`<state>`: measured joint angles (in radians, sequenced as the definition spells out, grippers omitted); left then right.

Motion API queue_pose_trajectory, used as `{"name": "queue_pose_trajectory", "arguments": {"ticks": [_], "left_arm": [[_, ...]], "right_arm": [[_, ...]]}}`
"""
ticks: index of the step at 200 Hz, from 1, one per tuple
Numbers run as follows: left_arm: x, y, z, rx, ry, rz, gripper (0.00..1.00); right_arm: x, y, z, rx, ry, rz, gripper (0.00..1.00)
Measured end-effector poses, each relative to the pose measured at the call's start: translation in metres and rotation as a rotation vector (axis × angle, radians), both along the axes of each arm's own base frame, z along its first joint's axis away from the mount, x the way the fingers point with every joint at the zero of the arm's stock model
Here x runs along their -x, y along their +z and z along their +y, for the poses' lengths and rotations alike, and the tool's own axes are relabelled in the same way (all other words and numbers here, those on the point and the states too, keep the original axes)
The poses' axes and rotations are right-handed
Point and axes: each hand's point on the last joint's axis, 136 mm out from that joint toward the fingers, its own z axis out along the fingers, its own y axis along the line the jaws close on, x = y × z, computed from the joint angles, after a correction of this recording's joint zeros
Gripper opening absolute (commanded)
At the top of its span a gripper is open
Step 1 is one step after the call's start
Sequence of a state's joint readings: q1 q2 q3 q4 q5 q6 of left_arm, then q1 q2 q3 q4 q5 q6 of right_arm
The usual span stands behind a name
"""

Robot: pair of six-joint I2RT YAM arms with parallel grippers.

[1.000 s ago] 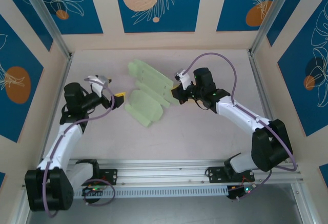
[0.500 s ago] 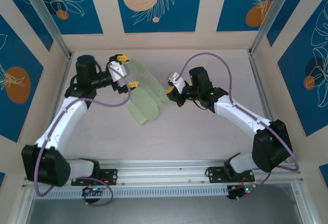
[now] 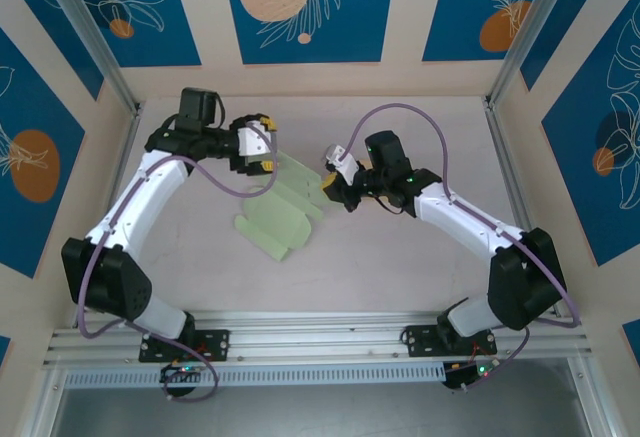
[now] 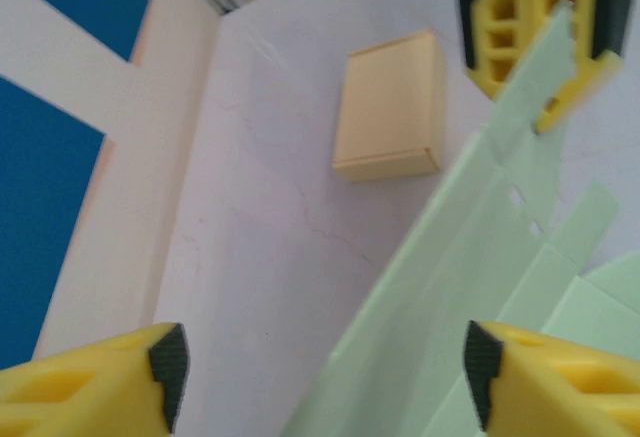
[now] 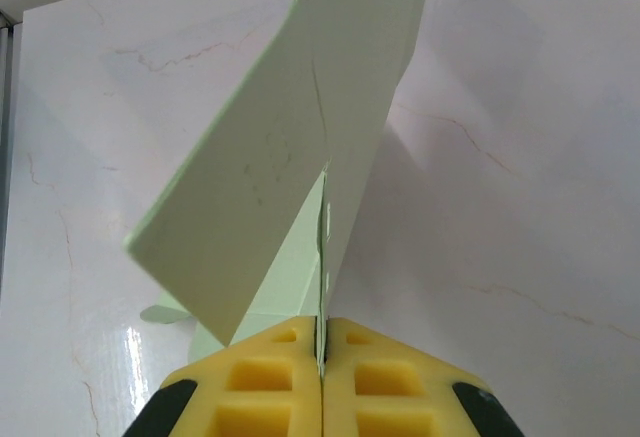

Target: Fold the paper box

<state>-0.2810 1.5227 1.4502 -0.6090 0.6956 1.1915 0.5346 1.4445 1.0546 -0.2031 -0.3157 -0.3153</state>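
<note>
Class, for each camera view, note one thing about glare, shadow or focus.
Top external view: even light, sharp throughout. Left wrist view: the left gripper has blurred fingertips. Right wrist view: glare on the glossy table at lower left; the paper box shadows the table to its right.

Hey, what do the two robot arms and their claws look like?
The left arm and right arm have white links and black joints. A purple cable runs along each. The left claw and right claw have black-backed yellow pads with square cut-outs.
</note>
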Motion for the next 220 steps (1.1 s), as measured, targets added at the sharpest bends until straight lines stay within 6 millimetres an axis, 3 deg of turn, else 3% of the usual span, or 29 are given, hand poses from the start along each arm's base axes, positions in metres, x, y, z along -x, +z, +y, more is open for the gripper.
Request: {"name": "queue_pose_trajectory", "arguments": {"ticks": [29, 55, 67, 114, 174, 200, 220], "left_arm": [[0.001, -0.027, -0.004, -0.074, -0.013, 0.049, 0.59], [-0.008, -0.038, -0.005, -0.121, -0.014, 0.049, 0.33], [-0.013, -0.039, -0.004, -0.130, -0.006, 0.046, 0.31], [-0.015, -0.041, -0.003, -0.152, 0.001, 0.034, 0.01], [-0.002, -0.065, -0.017, -0.171, 0.088, -0.024, 0.00], [0.009, -0.085, -0.027, -0.176, 0.166, -0.112, 0.00], [0.006, -0.097, -0.029, -0.199, 0.246, -0.181, 0.00]], "right_arm": [[0.000, 0.003, 0.001, -0.004, 0.004, -0.001, 0.01], [0.001, 0.001, 0.000, 0.004, 0.005, 0.013, 0.01], [0.001, 0.001, 0.001, 0.004, 0.005, 0.014, 0.01], [-0.006, -0.006, -0.003, 0.018, -0.023, 0.029, 0.02], [-0.036, -0.023, -0.023, 0.004, -0.154, 0.131, 0.27], [-0.046, -0.028, -0.032, -0.011, -0.220, 0.184, 0.46], [-0.052, -0.026, -0.038, -0.025, -0.278, 0.218, 0.56]]}}
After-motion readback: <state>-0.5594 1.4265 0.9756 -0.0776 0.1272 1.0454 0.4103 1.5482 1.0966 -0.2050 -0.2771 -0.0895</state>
